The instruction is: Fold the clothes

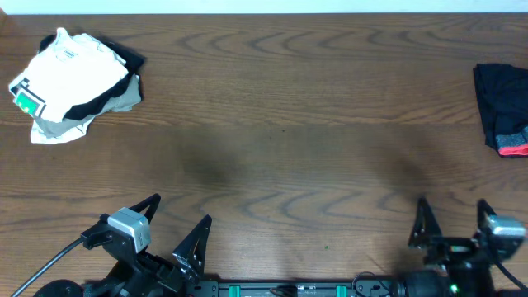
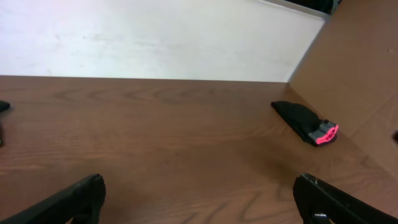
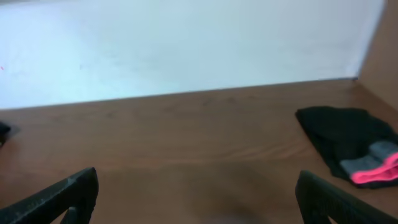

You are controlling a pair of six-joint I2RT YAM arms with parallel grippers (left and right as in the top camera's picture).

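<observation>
The clothes, a white T-shirt [image 1: 70, 70] with a small green mark [image 1: 27, 101], lie crumpled on a heap at the far left of the wooden table [image 1: 280, 124]; neither wrist view shows them. My left gripper [image 1: 181, 209] sits at the near edge, open, far from the shirt, and between its fingers is only bare wood [image 2: 198, 183]. At the near right, my right gripper [image 1: 452, 203] is open too, with nothing between its fingers [image 3: 198, 177].
A black garment [image 1: 124, 58] and a pale cloth [image 1: 128, 95] lie under the shirt. A black garment with red trim [image 1: 503, 107] [image 2: 305, 122] [image 3: 348, 140] lies at the far right. A white wall [image 3: 186, 50] backs the table, and a brown panel [image 2: 354, 56] stands on the right.
</observation>
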